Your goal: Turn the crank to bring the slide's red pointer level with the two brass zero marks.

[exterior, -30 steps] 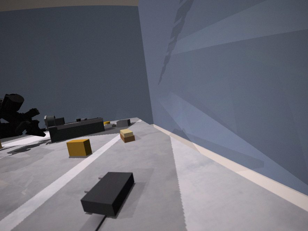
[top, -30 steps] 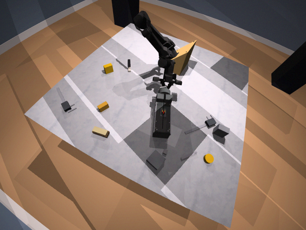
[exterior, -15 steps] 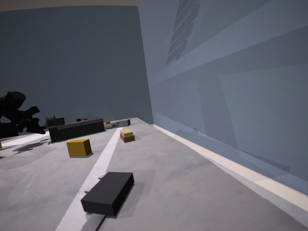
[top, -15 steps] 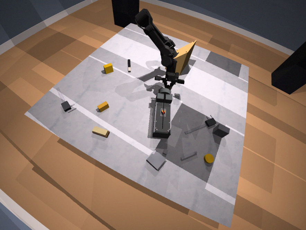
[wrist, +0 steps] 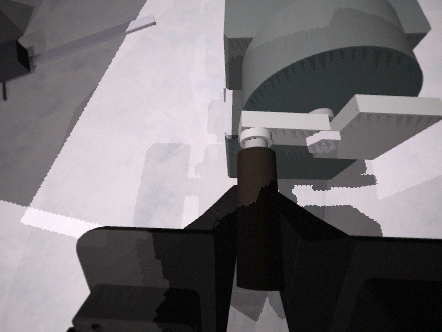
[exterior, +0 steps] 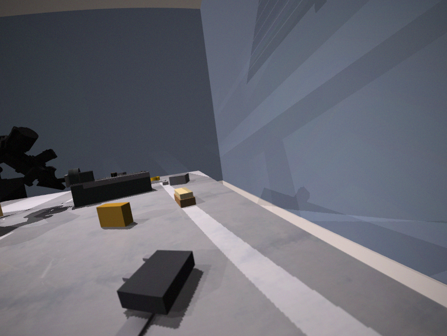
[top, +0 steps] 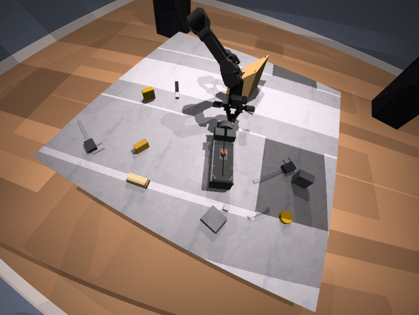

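Note:
The machine is a long dark box with a rounded grey housing at its arm end. A small red pointer shows on its top; whether it is level with the brass marks is too small to tell. In the wrist view a pale crank arm crosses in front of the housing, with a dark brown cylindrical handle at its left end. My gripper is shut on that handle, one finger on each side. The fingertips are small and dark in the top view.
A tan wedge-shaped block stands behind the gripper. Yellow blocks and a cream-topped brown block lie left of the machine. A grey plate, a dark block and a yellow disc lie in front and right.

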Tool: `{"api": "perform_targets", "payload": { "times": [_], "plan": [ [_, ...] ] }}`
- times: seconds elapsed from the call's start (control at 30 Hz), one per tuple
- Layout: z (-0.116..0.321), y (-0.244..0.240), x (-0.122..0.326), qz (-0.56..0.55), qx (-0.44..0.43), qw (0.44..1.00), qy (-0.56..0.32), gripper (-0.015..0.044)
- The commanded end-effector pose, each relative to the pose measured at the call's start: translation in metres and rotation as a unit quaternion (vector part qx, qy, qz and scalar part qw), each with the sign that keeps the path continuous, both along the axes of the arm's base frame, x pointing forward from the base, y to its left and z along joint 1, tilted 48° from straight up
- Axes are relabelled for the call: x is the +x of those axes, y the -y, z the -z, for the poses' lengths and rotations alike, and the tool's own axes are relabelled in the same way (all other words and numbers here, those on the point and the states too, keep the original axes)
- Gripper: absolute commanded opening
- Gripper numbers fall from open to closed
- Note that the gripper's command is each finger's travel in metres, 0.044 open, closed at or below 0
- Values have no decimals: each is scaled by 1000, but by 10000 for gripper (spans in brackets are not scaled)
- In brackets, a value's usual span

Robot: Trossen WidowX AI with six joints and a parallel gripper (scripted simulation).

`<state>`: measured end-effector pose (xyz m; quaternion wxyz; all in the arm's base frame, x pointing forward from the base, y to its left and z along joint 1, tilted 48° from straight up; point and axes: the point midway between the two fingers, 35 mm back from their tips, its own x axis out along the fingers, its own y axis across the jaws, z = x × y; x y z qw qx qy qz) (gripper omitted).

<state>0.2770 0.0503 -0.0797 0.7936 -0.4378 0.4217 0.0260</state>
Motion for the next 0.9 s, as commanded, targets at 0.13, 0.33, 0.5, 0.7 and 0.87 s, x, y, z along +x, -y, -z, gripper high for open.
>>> {"api": "perform_targets", "payload": {
  "times": [0.13,0.33,0.5,0.7,0.87],
  "plan": [
    [-12,-9,1,-5,0,1000,3,0],
    [-19,-11,3,-5,0,1000,3,0],
    [-26,-10,5,-5,0,1000,3,0],
    [-34,-8,8,-5,-1,1000,3,0],
    [-39,-5,11,-5,-1,1000,3,0]
  ]
}}
